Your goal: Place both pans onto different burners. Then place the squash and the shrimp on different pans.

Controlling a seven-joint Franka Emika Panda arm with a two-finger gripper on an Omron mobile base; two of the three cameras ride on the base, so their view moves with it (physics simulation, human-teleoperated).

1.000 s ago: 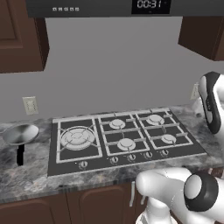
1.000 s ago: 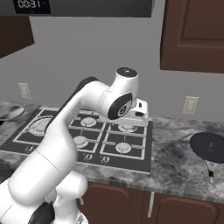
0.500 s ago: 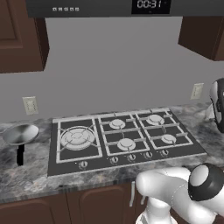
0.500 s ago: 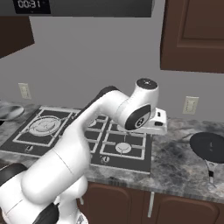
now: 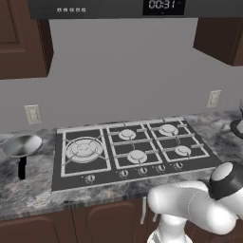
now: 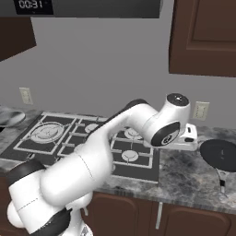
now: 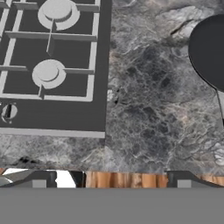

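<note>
Black pan (image 6: pixel 219 153), flat and round, sits on the granite counter (image 7: pixel 153 113) right of the cooktop (image 5: pixel 133 152), just beyond the gripper (image 7: pixel 111 177) and to its upper right in the hand view, apart from it, its handle running toward the counter's front edge. Gripper hovers over bare counter between the cooktop's right edge and this pan, finger tips (image 7: pixel 43 178) spread wide, nothing between them. Silver pan (image 5: pixel 22 145) with black handle rests on the counter far off, past the cooktop's opposite side. Burners (image 5: pixel 136 155) all bare; the nearest two lie to the gripper's upper left in the hand view.
</note>
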